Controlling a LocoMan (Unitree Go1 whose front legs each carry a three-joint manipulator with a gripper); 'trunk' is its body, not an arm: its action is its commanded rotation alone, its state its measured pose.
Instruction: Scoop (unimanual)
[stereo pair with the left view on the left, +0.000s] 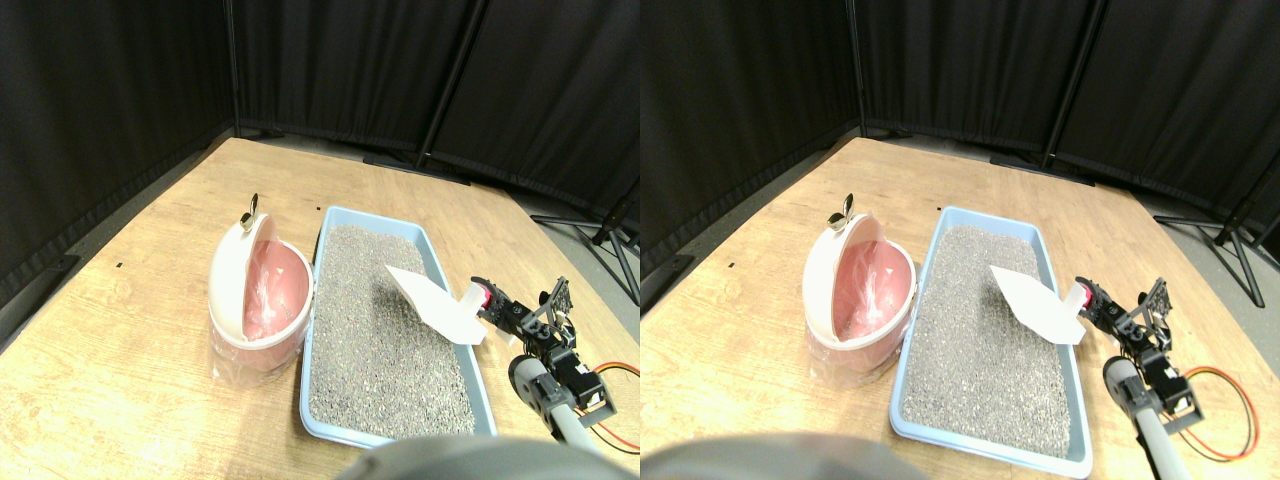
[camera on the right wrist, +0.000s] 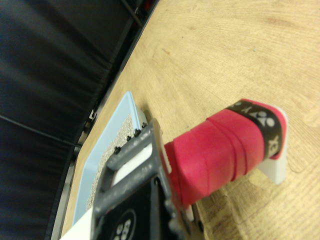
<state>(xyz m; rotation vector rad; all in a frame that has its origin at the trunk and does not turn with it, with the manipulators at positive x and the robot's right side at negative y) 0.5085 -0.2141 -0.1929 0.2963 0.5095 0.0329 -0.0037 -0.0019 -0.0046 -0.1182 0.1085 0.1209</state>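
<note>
The right gripper (stereo pair with the left view on the left: 492, 300) pinches the red handle (camera on the right wrist: 220, 150) of the white scoop (stereo pair with the left view on the left: 432, 303). The scoop hangs tipped above the grey litter (stereo pair with the left view on the left: 380, 340) in the blue tray (stereo pair with the left view on the left: 318, 262), toward three o'clock. The pink bin (stereo pair with the left view on the left: 262, 295) waits at nine o'clock. I think no scooping is done yet.

Access: litter tray (stereo pair with the left view on the left: 325, 240) centre open.
Pink bin (stereo pair with the left view on the left: 258, 295) touches tray's left edge; white scoop (stereo pair with the left view on the left: 435, 305) overhangs its right edge.
</note>
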